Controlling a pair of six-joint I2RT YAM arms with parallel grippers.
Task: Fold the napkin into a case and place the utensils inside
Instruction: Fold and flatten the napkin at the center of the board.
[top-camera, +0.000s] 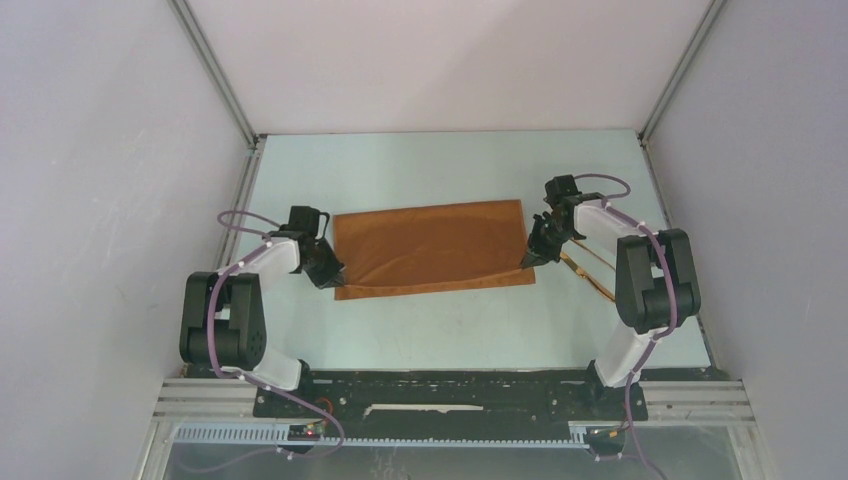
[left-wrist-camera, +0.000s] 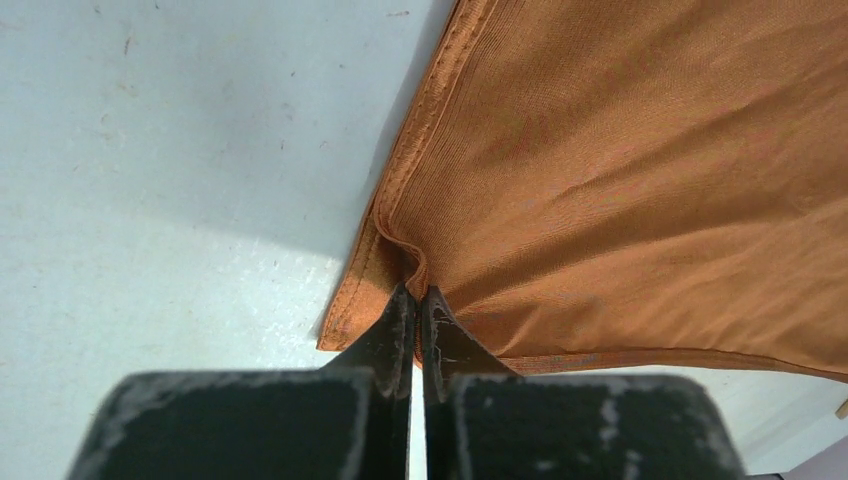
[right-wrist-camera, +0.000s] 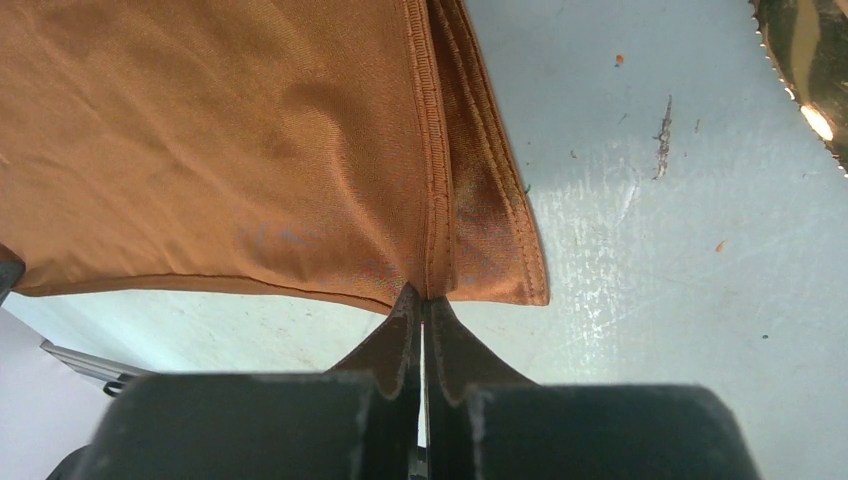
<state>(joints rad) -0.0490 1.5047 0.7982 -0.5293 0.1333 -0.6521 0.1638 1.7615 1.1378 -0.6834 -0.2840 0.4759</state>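
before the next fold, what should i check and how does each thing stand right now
1. Left gripper shut on the napkin at its near left corner: ok.
2. Right gripper shut on the near right corner: ok.
3. Every cloth layer caught in each pinch: cannot tell.
4. Utensils off the cloth, on the table to its right: ok.
5. Cloth folded down to a narrow pocket: not ok, it is a wide rectangle.

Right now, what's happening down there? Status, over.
Both shut: left gripper and right gripper each pinch a near corner of the napkin. It's folded to a rectangle; utensils lie to its right, nothing blocking.
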